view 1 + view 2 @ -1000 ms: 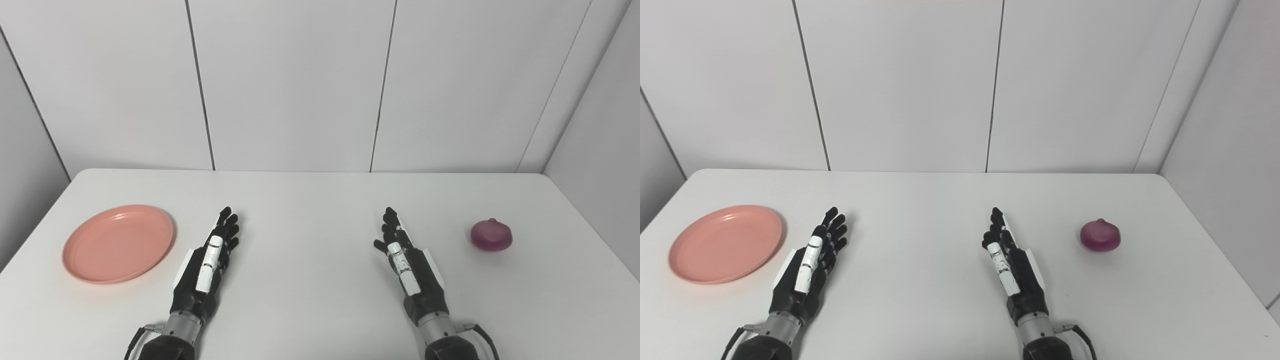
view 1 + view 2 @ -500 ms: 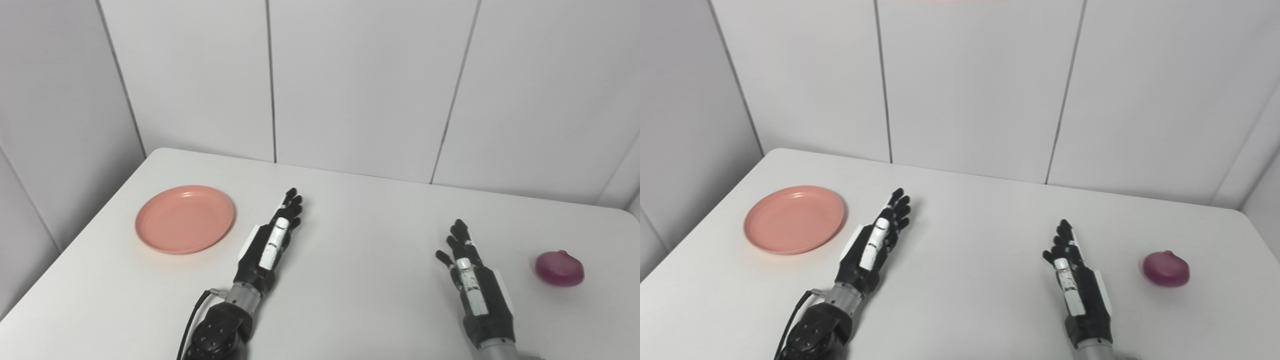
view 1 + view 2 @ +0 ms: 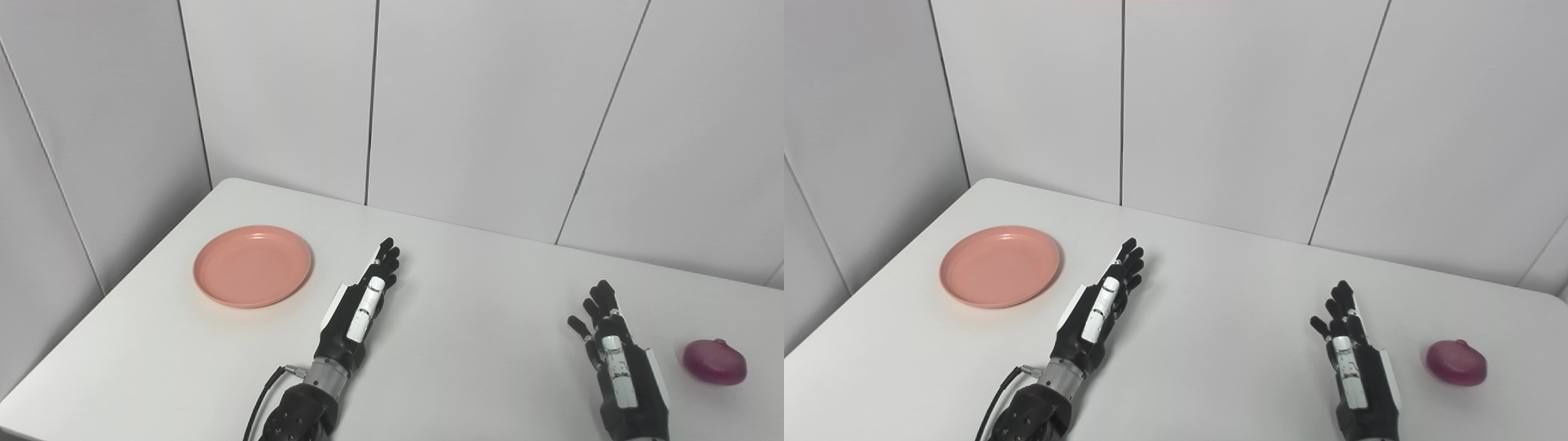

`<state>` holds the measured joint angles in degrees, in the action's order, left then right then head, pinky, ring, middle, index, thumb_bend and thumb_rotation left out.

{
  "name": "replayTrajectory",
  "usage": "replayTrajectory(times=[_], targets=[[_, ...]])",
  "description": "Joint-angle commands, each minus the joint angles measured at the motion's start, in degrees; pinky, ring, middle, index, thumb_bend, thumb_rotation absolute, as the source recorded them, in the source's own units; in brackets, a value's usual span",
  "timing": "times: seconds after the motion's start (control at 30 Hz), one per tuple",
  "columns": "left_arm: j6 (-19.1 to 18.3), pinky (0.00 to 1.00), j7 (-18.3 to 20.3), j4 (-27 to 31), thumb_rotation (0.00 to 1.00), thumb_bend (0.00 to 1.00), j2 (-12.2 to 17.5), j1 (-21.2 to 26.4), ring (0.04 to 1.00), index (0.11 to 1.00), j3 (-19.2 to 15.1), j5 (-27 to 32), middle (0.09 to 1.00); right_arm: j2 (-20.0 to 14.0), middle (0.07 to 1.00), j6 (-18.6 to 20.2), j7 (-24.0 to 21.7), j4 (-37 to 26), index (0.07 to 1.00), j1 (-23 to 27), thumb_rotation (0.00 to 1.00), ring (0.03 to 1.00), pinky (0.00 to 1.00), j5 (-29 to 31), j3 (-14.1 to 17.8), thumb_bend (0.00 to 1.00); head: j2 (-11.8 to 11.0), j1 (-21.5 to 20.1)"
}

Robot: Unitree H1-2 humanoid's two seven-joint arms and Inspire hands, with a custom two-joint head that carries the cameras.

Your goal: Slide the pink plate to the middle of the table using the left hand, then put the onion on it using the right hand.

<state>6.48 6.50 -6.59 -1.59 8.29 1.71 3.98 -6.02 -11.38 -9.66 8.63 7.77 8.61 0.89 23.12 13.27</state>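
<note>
Our left hand [image 3: 358,309] was held on edge just above the table [image 3: 465,294], thumb side up, fingers straight, spread a little and holding nothing, just to the right of the pink plate [image 3: 253,266] and not touching it. Our right hand [image 3: 1356,361] was held the same way, fingers apart and empty, well to the right of the plate. The plate sat empty near the table's left edge, not yet slid to the middle. The onion [image 3: 1456,363] lay far to the right of the plate, just beyond our right hand.

We judged the plate light, stiff and smooth, likely plastic, so it should glide easily; fingertips pressed on its near right rim or inside the shallow well would drag it without tipping. The onion looked round, firm and glossy, apt to roll, so we would have wrapped fingers and thumb around its widest part.
</note>
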Motion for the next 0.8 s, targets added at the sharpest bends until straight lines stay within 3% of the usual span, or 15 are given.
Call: replayTrajectory(times=[0.0,0.07,0.2,0.37,0.5,0.67,0.77], targets=[[-2.04,1.0,0.16,4.73,1.0,0.56,2.26,2.66,1.0,1.0,-1.35,0.93,1.0,-1.46,1.0,-2.15,-1.13,3.78,1.0,-2.95,0.87,1.0,1.0,0.25,0.56,0.55,0.04,0.06],[-5.71,1.0,-0.28,8.16,1.0,0.57,3.68,3.48,1.0,1.0,-2.58,1.56,1.0,-1.75,1.0,-1.79,-1.27,3.11,1.0,-3.21,0.87,1.0,1.0,0.31,0.65,0.53,0.75,0.74],[-9.17,1.0,-0.66,10.84,1.0,0.57,6.26,5.7,1.0,1.0,-4.91,2.07,1.0,-1.86,1.0,-1.71,-1.6,2.85,1.0,-3.39,0.86,1.0,1.0,0.98,0.88,0.52,0.84,1.15],[-9.93,1.0,-2.13,9.16,1.0,0.59,9.62,9.85,1.0,1.0,-7.58,1.5,1.0,-2.0,1.0,-2.26,-1.65,3.53,1.0,-3.3,0.86,1.0,1.0,1.18,1.03,0.52,0.91,1.82],[-9.44,1.0,-1.95,4.56,1.0,0.6,13.58,13.99,1.0,1.0,-9.96,1.95,1.0,-2.41,1.0,-1.64,-2.27,3.61,1.0,-3.12,0.87,1.0,1.0,2.12,1.13,0.54,1.36,2.37],[-9.8,1.0,-2.14,1.51,1.0,0.59,17.81,15.99,1.0,1.0,-11.84,1.7,1.0,-2.65,1.0,-2.29,-2.33,4.23,1.0,-3.04,0.87,1.0,1.0,1.85,0.86,0.53,1.38,3.08],[-7.95,1.0,-2.7,-1.54,1.0,0.58,19.59,17.18,0.998,1.0,-13.21,1.66,1.0,-2.62,1.0,-2.42,-2.29,4.29,1.0,-3.09,0.86,1.0,1.0,1.81,0.87,0.54,1.56,3.47]])
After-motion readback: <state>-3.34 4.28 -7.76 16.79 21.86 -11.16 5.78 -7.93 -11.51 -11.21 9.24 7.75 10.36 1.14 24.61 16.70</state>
